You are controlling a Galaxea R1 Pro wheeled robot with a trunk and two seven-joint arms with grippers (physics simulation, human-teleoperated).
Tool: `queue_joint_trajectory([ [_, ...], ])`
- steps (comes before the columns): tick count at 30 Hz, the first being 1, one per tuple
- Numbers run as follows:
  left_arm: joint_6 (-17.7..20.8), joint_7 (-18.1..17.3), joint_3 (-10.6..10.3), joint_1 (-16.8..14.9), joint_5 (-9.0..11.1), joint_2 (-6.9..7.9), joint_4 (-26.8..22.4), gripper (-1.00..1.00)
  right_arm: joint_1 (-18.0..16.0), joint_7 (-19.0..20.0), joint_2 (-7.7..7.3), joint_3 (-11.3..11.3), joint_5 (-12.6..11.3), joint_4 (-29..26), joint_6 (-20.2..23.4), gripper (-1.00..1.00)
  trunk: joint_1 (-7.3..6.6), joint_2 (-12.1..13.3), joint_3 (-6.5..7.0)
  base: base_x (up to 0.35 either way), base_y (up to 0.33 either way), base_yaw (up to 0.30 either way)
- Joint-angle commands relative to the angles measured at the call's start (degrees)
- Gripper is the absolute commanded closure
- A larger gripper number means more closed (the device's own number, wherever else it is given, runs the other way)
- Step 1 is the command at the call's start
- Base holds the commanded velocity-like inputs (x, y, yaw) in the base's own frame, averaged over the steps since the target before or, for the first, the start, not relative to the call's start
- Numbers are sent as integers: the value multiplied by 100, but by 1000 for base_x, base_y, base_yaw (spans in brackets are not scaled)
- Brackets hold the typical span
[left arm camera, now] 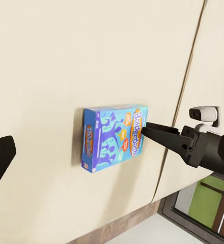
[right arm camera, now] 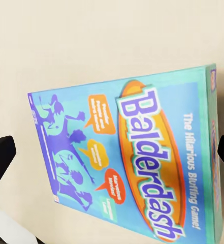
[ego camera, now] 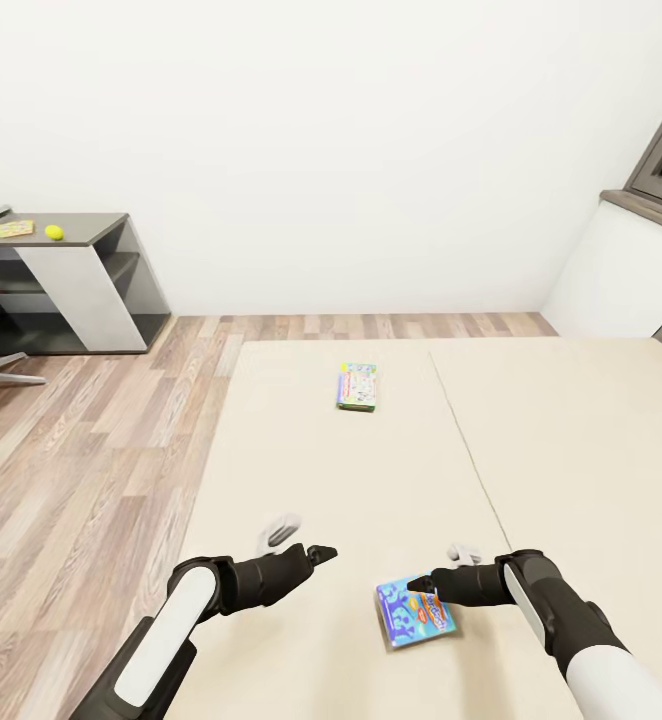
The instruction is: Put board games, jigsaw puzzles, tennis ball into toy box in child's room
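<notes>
Beige bed (ego camera: 571,450): Balderdash box (ego camera: 415,611) flat just beneath open, empty right hand (ego camera: 418,584).

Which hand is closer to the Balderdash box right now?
Right. The right hand is just above the Balderdash box on the bed, fingers open around it; the left hand is off to its left.

the balderdash box (right arm camera: 127,168) is bright blue with purple silhouettes, orange speech bubbles and an orange oval behind purple lettering. the monopoly box (ego camera: 357,387) is green-edged with a pale, busy print. the bed (ego camera: 391,470) cover is plain beige. the tennis ball (ego camera: 53,232) is yellow-green. the side table (ego camera: 81,285) is dark grey with white panels. the floor (ego camera: 81,470) shows brown wood planks.
</notes>
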Motion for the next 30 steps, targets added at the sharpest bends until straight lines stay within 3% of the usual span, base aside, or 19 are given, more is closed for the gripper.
queue_joint_trajectory([
  [1,-2,58,-8,-4,60,4,-6,-100,-2,10,0,-11,-12,-4,42,-100,0,-2,-4,0,8,0],
  [30,-2,58,-6,-2,51,5,-5,-100,38,343,-103,-11,25,-5,449,-100,0,-2,-4,0,2,0],
])
